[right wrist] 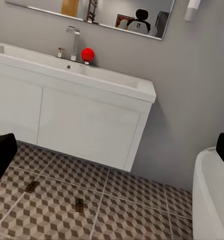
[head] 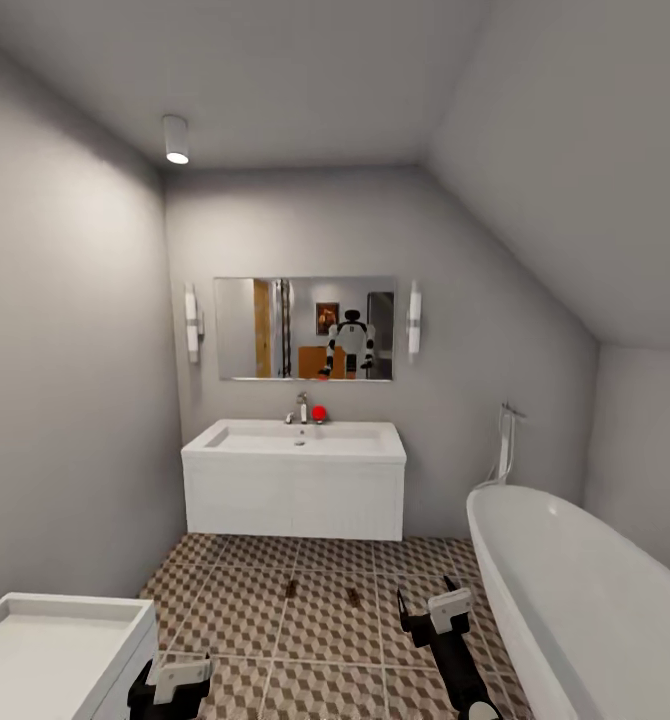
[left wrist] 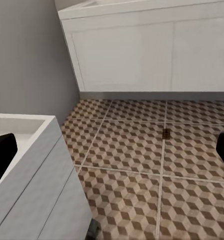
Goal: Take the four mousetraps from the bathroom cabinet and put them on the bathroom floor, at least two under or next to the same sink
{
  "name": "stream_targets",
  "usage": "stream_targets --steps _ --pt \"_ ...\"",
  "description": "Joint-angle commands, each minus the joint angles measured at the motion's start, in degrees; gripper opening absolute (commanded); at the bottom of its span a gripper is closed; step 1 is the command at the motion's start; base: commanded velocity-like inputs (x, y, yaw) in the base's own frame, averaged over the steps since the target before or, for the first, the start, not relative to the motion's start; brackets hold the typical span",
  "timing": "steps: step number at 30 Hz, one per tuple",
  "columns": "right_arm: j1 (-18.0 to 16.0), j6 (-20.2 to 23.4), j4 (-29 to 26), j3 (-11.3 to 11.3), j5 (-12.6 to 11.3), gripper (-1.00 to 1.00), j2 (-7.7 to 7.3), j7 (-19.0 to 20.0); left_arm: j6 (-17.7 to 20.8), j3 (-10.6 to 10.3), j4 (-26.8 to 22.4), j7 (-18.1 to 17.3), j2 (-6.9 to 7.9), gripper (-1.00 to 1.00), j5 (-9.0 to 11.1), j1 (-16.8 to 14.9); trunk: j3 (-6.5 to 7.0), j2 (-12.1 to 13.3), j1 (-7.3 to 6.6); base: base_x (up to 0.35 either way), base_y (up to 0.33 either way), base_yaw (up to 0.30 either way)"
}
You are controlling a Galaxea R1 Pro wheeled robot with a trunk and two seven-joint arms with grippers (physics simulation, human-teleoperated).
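Both grippers, left (head: 170, 683) and right (head: 433, 612), open-fingered and empty above bathroom floor (head: 325, 680); two mousetraps (head: 291, 589) (head: 354, 597) before bathroom sink (head: 295, 468); likely next: fetching the rest.

A wall mirror (head: 305, 328) flanked by two white sconces (head: 191, 323) hangs on the grey wall, a small red ball (head: 319, 413) sits beside a chrome faucet (head: 302, 406), a white bathtub (head: 575, 590) stands at right, and a cylindrical ceiling light (head: 176, 139) glows

Two mousetraps (right wrist: 79, 205) before sink (right wrist: 71, 80)
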Motion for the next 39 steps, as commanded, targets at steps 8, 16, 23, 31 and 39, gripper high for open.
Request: stream_targets --steps 8,16,23,31,39 --pt "-0.03 -0.10 0.06 -0.12 0.61 1.00 0.03 -0.45 0.04 -0.47 -0.09 0.53 0.03 1.00 0.02 0.01 0.67 3.19 -1.75 0.000 0.000 0.000" --pt "-0.03 -0.10 0.06 -0.12 0.61 1.00 0.03 -0.45 0.03 -0.47 -0.09 0.53 0.03 1.00 0.02 0.01 1.36 6.40 -3.51 0.000 0.000 0.000" --pt "-0.03 -0.10 0.06 -0.12 0.61 1.00 0.03 -0.45 0.05 -0.47 -0.09 0.53 0.03 1.00 0.02 0.01 1.96 9.21 -5.04 0.000 0.000 0.000" --pt "-0.03 -0.10 0.35 -0.12 0.61 1.00 0.03 -0.45 0.06 -0.49 -0.09 0.53 0.03 1.00 0.02 0.01 2.65 12.41 -6.80 0.000 0.000 0.000" --pt "-0.03 -0.10 0.40 -0.12 0.61 1.00 0.03 -0.45 0.06 -0.48 -0.09 0.53 0.03 1.00 0.02 0.01 1.90 12.42 -6.80 0.000 0.000 0.000"
